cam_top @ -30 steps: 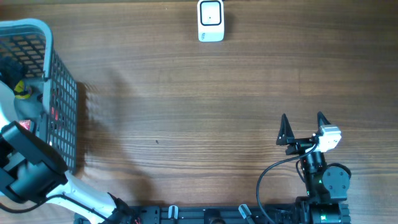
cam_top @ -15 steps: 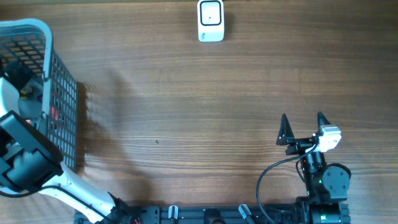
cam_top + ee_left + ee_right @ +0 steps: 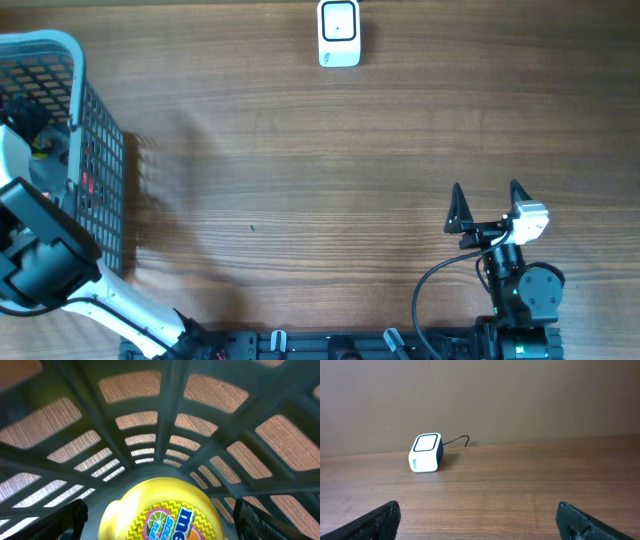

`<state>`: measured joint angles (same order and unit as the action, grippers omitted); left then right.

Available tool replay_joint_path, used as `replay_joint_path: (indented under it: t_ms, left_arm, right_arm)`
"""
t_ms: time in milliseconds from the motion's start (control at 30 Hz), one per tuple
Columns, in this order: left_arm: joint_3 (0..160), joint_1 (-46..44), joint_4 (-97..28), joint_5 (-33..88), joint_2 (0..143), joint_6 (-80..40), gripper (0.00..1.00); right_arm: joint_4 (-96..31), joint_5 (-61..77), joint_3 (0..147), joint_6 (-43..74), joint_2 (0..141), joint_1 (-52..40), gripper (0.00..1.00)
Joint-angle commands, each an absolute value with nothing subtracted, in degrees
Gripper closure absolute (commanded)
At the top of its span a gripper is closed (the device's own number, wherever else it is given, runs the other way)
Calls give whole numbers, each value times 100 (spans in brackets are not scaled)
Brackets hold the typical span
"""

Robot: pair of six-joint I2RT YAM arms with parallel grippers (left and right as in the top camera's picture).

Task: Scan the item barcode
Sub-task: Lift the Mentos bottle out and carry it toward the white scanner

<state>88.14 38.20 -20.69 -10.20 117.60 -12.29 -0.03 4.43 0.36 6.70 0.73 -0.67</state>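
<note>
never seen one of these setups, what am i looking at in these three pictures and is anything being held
These are two robot arms at a wooden table, each ending in a two-finger gripper. One picture looks straight down from above; the other two come from small cameras on each wrist. The left gripper is down inside a plastic basket, fingers spread either side of a yellow item with a printed label, not gripping it. The right gripper sits open and empty, facing a small white barcode scanner at the table's far edge.
</note>
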Motion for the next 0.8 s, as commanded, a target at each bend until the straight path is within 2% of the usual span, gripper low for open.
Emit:
replay_joint_path:
  t_ms: [0,133,300,500,600,667,767]
  left_arm:
    - [8919,3809,-2018,-945,12062,-1286,11]
    - [8919,3806,-2010,-943,12217,-1286,19]
    - [8921,3806,-1977,-945,12215,-1284,23]
    - [8923,3809,-1968,-976,12114,-1282,36]
    - [8923,3809,-1973,-1002,12062,-1280,36]
    - [8923,3809,-1990,-1011,11872,-1280,44]
    - [8923,3809,-2001,-1011,11723,-1280,45]
  right_arm:
    - [12,386,30,762,58,-89,0]
    - [12,384,30,764,58,-89,0]
    - [12,384,30,764,58,-89,0]
    - [12,384,30,764,58,-89,0]
    - [10,384,30,764,58,-89,0]
    - [10,384,30,764,58,-89,0]
    - [10,384,30,766,58,-91,0]
